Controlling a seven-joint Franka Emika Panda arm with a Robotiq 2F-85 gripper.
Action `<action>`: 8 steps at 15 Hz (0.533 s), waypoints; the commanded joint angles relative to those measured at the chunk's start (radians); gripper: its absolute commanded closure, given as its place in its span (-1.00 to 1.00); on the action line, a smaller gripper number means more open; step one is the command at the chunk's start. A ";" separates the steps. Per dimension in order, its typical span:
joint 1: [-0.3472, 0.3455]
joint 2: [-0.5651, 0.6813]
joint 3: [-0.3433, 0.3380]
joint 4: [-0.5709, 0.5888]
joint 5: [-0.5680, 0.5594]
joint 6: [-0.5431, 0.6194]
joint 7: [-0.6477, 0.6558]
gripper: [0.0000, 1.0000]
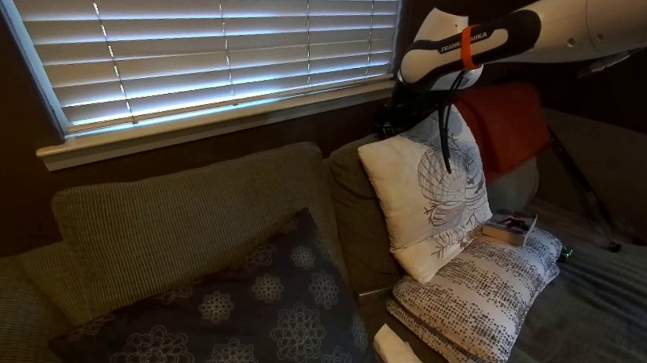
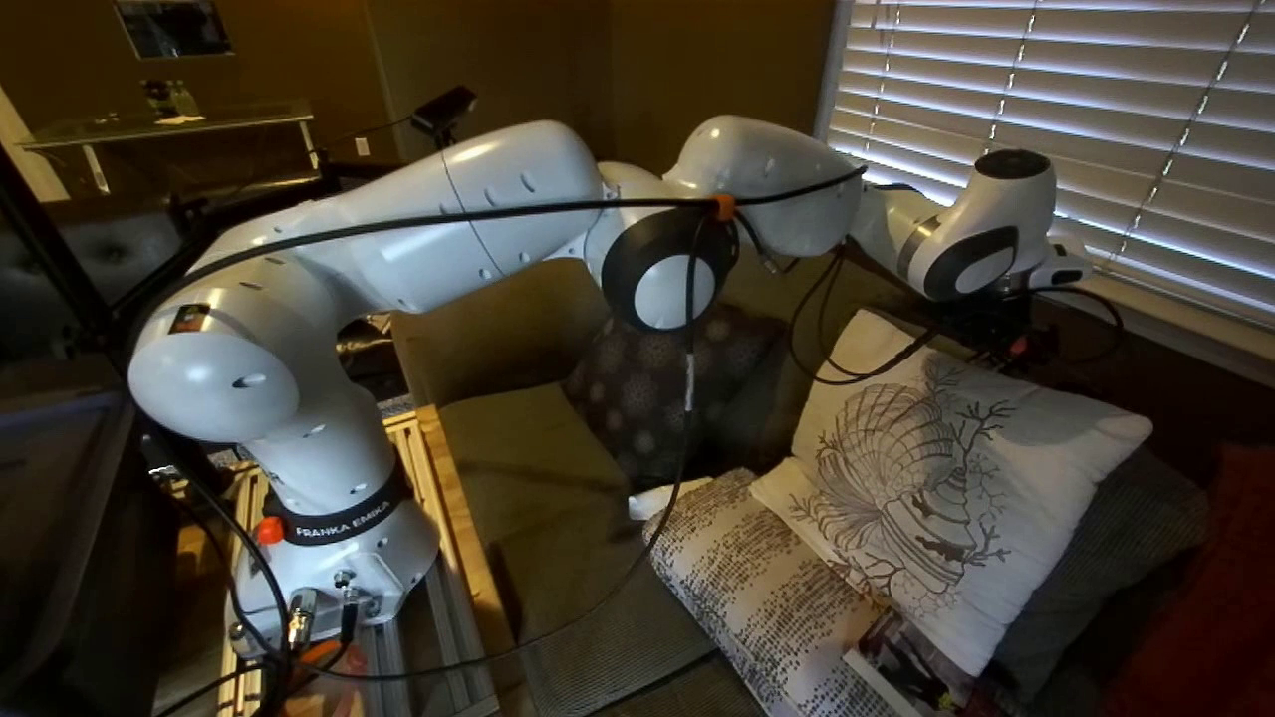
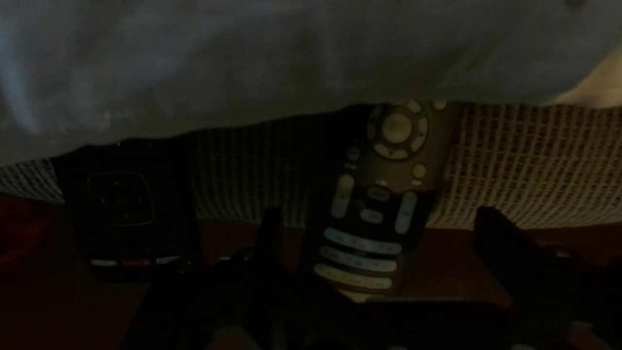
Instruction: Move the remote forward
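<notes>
Fingers (image 3: 270, 233) spread wide, nothing clamped; wrist view dim, but the gap across the gripper (image 3: 381, 218) reads clearly. Remote (image 3: 376, 194) with pale buttons shows within that gap, background visible on both sides, so neither finger appears to touch it. Taken as the target because the fingers straddle it. Whether it lies at pad depth or beyond the tips: cannot tell.

Long axis: roughly the way the fingers point, upper end leaning slightly right in the wrist view. Closing should therefore come across its narrow width; a slight wrist turn might square it (judgement).

Pointing: button face to the camera, stacked button rows toward the gripper body, round pad toward the white pillow (image 3: 291, 63), whose edge hides the far end.

Farther out: second, darker remote (image 3: 126, 214), outside the gap, near the left-hand finger in the wrist view, top leaning the opposite way. Possible snag. Ribbed couch cushion (image 3: 529, 165) behind both.

Both exterior views: single arm (image 2: 538, 159) reaches to the back of the pillow; no remote visible there. "Forward" direction: not settled by these views.
</notes>
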 commanded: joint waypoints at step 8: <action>-0.003 0.071 0.020 0.096 0.020 0.018 0.035 -0.24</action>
